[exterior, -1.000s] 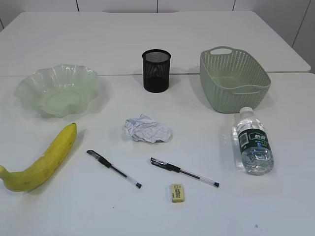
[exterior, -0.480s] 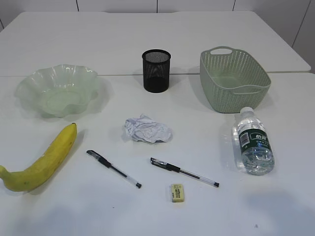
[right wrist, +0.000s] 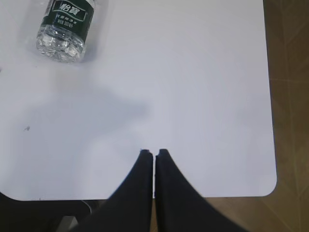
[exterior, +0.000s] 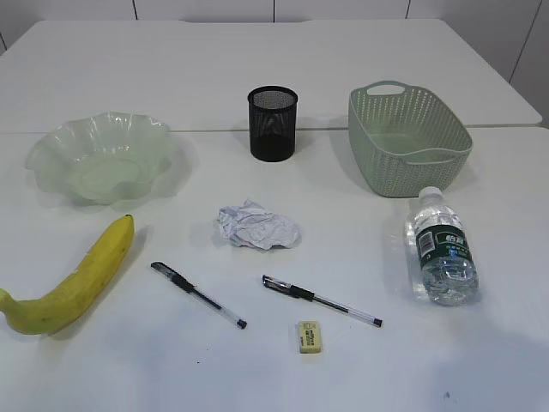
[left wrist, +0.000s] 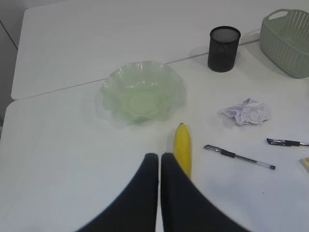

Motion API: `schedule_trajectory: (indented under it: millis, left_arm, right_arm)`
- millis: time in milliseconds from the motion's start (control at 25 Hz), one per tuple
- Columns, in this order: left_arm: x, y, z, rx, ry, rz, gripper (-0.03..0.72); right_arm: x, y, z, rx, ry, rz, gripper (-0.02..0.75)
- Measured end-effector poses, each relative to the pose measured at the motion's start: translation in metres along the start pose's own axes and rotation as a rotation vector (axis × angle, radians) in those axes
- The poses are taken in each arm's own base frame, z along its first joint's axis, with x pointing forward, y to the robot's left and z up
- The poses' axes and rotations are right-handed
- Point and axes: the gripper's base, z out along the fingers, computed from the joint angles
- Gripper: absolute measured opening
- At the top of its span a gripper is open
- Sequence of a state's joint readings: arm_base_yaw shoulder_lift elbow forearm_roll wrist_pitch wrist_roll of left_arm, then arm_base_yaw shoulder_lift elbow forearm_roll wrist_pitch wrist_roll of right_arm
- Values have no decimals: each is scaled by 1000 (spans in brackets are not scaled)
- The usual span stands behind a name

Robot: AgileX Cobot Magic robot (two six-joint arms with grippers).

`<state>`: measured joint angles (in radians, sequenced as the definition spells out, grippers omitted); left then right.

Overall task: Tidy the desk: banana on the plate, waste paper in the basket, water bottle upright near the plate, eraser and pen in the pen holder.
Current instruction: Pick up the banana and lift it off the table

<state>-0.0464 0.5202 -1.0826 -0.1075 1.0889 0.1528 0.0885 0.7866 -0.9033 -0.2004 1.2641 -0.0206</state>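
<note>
both grippers are closed and hold nothing: the left gripper [left wrist: 160, 155] hangs over the table with its jaws pressed together, and the right gripper [right wrist: 154, 152] is the same, above the bare near corner of the table [exterior: 360, 60].

from largest to smallest: the basket [exterior: 408, 137] stands at the back right, the plate [exterior: 103, 156] at the back left, and both are without content. the banana [exterior: 70, 279] lies in front of the plate, not yet on it. in the left wrist view it starts just beside the closed tips and its long axis runs away from the gripper toward the plate, so i judge the left arm is the nearer one for it. the water bottle [exterior: 441, 247] lies on its side in front of the basket, cap toward the basket; in the right wrist view it is ahead and to the left of the right gripper. the pen holder [exterior: 273, 123] stands between plate and basket. the waste paper [exterior: 256, 226] is in the middle. two pens [exterior: 198, 294] [exterior: 322, 300] lie slanted, and the eraser [exterior: 309, 336] is just in front of the right one.
</note>
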Motion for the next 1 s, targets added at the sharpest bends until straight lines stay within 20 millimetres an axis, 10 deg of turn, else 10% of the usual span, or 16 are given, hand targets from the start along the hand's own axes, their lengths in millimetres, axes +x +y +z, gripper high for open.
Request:
schedule_trajectory:
  millis: [240, 440, 600, 800, 1000]
  left_arm:
    - [-5, 9, 35, -34, 149, 18, -19]
    - [-11, 11, 84, 15, 293, -16, 25]
    - [-12, 6, 115, 101, 372, -86, 224]
    - [-7, 6, 146, 130, 491, -113, 547]
    - [-2, 8, 165, 137, 556, -123, 586]
  right_arm:
    - [-8, 2, 12, -7, 55, 60, 19]
    - [-16, 4, 24, -12, 107, 123, 227]
    - [-20, 6, 31, -11, 138, 153, 454]
    - [-23, 4, 35, 6, 132, 146, 514]
    - [-26, 5, 36, 3, 105, 148, 514]
